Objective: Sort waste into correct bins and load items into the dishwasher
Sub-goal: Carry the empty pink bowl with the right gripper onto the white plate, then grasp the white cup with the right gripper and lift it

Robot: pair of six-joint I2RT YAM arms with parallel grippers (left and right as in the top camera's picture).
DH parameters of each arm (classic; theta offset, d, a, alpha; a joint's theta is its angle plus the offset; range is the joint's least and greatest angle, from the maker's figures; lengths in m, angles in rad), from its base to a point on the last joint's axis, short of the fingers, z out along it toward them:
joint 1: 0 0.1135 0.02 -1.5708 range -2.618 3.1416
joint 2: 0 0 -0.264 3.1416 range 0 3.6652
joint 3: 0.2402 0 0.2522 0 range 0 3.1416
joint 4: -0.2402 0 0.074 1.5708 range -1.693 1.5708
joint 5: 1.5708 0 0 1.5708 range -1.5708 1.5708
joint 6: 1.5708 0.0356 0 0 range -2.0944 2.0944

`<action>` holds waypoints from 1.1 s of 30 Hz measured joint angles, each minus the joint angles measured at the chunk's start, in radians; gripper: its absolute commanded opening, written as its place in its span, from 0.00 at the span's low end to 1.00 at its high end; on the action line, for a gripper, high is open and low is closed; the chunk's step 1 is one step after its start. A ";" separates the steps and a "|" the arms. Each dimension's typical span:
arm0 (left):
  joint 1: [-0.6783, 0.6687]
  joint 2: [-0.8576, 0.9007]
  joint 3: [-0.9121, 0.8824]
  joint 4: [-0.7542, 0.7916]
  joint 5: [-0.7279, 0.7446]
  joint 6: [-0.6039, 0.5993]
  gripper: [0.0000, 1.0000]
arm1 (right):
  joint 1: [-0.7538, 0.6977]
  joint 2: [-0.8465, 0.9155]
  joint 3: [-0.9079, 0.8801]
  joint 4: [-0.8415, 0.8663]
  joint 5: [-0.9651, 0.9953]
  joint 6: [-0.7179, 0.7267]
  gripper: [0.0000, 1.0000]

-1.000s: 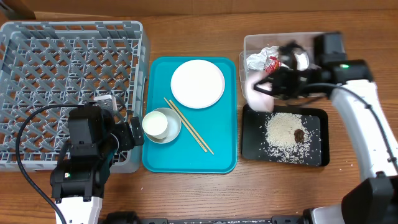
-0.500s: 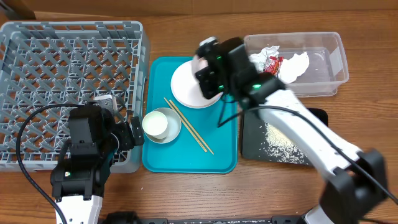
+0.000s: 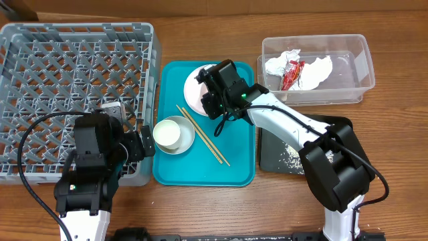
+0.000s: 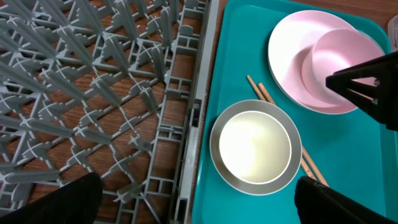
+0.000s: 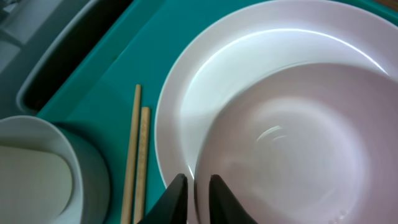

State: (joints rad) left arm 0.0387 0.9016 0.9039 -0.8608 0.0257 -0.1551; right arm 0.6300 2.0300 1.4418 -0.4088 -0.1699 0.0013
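My right gripper (image 5: 198, 180) is opening at the rim of the pinkish-white bowl (image 5: 311, 143), which sits in the round white plate (image 5: 205, 81) on the teal tray. In the overhead view the right gripper (image 3: 217, 90) covers most of the plate (image 3: 192, 95). The two chopsticks (image 3: 202, 135) lie on the tray beside the grey metal bowl (image 3: 186, 142), which holds the white cup (image 3: 167, 132). My left gripper (image 4: 199, 199) is open over the right edge of the dish rack (image 3: 73, 67). The clear tub (image 3: 348, 47) holds the red wrapper (image 3: 291, 72) and napkins (image 3: 319, 70).
The teal tray (image 3: 200, 171) lies between the rack and the bins. The black tray (image 3: 274, 157), with rice grains (image 3: 292, 154), is partly hidden under my right arm. A cable runs along the rack's front left.
My right arm swung left from over the tub and black tray to the teal tray, carrying the pinkish bowl onto the white plate. The left arm has not moved.
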 measured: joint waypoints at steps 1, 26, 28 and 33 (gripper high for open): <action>0.000 0.000 0.000 0.000 0.000 0.000 1.00 | 0.000 0.000 0.000 -0.001 -0.007 -0.004 0.31; 0.000 0.000 0.000 0.000 0.000 0.000 1.00 | 0.180 -0.205 0.005 -0.192 -0.180 0.195 0.49; 0.000 0.000 0.000 0.000 0.000 0.000 1.00 | 0.208 -0.185 0.005 -0.185 -0.145 0.227 0.49; 0.000 0.000 0.000 0.000 0.000 0.000 1.00 | 0.221 -0.104 0.005 -0.136 -0.050 0.319 0.48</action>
State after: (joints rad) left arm 0.0387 0.9016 0.9039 -0.8608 0.0257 -0.1551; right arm 0.8509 1.9263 1.4467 -0.5446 -0.2199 0.3202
